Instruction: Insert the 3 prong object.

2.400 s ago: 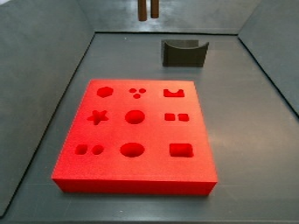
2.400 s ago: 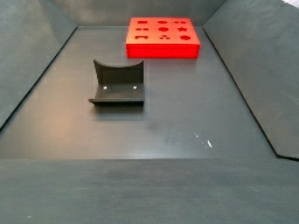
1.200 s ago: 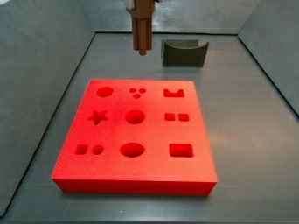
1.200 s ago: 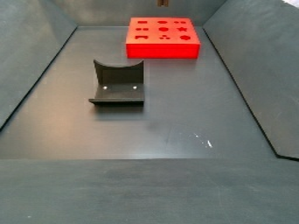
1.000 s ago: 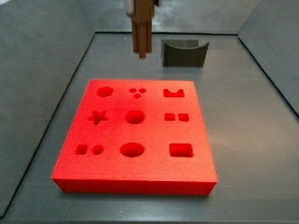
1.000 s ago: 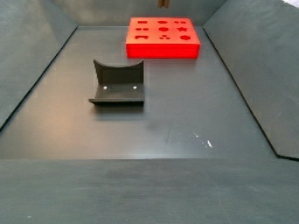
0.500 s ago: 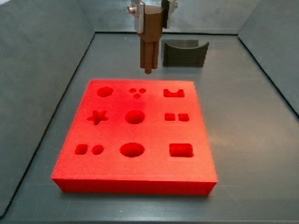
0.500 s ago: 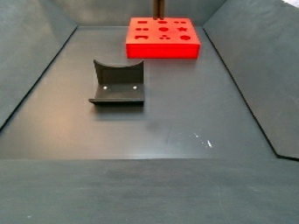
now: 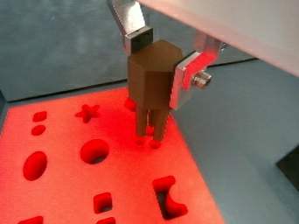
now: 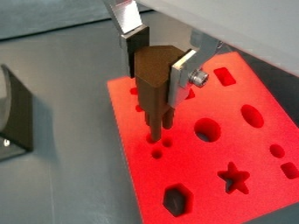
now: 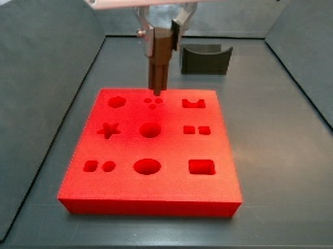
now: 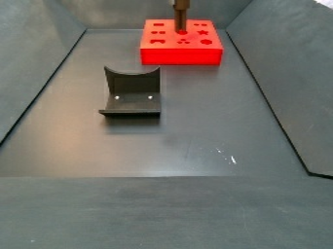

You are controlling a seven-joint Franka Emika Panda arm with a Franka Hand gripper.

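Gripper (image 9: 156, 66) had descended since earlier frame, clamped on 3 prong object (image 9: 149, 87); prongs hovered just above red board's (image 11: 169, 165) three-hole cluster.

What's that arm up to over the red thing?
The gripper holds the 3 prong object, a small brown piece, upright over the red board. Its prongs hang at a cluster of three small holes near the board's far edge; they have not entered yet. A dark grey block sits apart on the floor, untouched.
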